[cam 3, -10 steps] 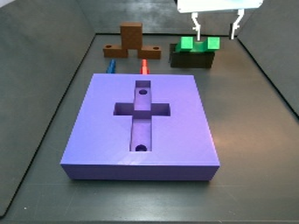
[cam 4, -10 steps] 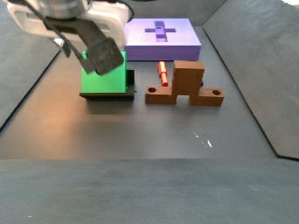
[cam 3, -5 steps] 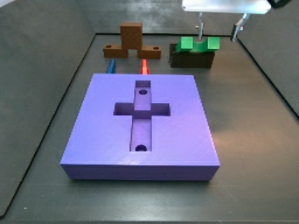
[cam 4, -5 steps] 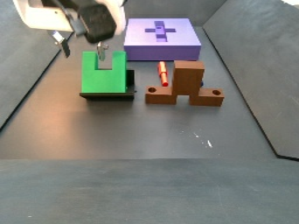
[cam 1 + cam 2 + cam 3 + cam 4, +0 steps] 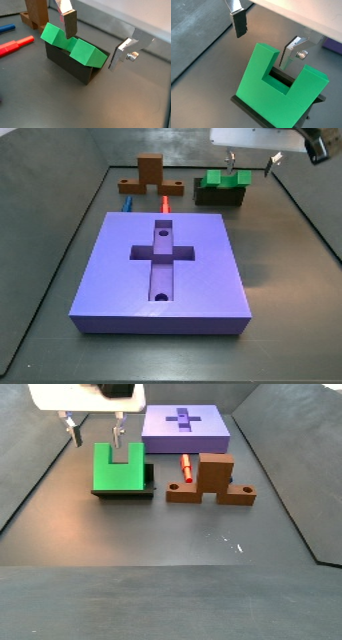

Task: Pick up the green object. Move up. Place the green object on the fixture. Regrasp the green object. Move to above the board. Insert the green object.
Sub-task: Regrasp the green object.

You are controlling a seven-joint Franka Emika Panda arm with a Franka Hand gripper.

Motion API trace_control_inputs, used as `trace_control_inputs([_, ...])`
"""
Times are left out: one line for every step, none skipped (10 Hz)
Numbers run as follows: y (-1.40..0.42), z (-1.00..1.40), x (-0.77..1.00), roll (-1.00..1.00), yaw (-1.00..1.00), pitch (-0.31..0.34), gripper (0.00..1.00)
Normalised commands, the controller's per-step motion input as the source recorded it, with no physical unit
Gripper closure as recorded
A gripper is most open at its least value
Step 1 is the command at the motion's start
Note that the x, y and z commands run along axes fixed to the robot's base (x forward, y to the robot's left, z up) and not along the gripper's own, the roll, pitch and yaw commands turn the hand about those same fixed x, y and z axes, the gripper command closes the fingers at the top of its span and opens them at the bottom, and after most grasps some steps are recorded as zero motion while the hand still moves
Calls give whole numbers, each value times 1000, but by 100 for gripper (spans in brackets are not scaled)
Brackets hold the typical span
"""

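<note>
The green object (image 5: 227,179) stands in the dark fixture (image 5: 218,197) at the far end of the floor, its notch facing up (image 5: 118,469). My gripper (image 5: 95,430) hangs open just above it, holding nothing. In both wrist views the silver fingers (image 5: 68,22) (image 5: 239,25) reach down on either side of one prong of the green object (image 5: 73,46) (image 5: 271,92) and are apart from it. The fixture (image 5: 70,67) shows under the block. The purple board (image 5: 201,278) with its cross-shaped recess and two round holes lies in the middle of the floor.
A brown stepped block (image 5: 210,482) stands beside the fixture, with a thin red rod (image 5: 186,466) between it and the board (image 5: 207,429). A blue rod (image 5: 124,201) lies next to the red rod (image 5: 166,201). Dark walls close in the floor.
The gripper was tilted above the green object. It has straightened, still open. The green object stayed on the fixture.
</note>
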Motion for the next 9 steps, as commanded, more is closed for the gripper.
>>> trace_control_inputs([-189, 40, -74, 1000, 60, -194, 0])
trace_control_inputs([-117, 34, -60, 1000, 180, -169, 0])
trace_control_inputs([-97, 0, -26, 1000, 317, -197, 0])
trace_control_inputs([-97, 0, -23, 1000, 366, -231, 0])
trace_control_inputs([-91, 0, 0, 1000, 426, -200, 0])
trace_control_inputs([-46, -140, 131, 1000, 440, -137, 0])
trace_control_inputs([-9, -209, 163, 983, 329, -26, 0])
trace_control_inputs([-54, -294, 277, 954, 111, 0, 0])
trace_control_inputs([0, -517, 214, 371, 186, 0, 0])
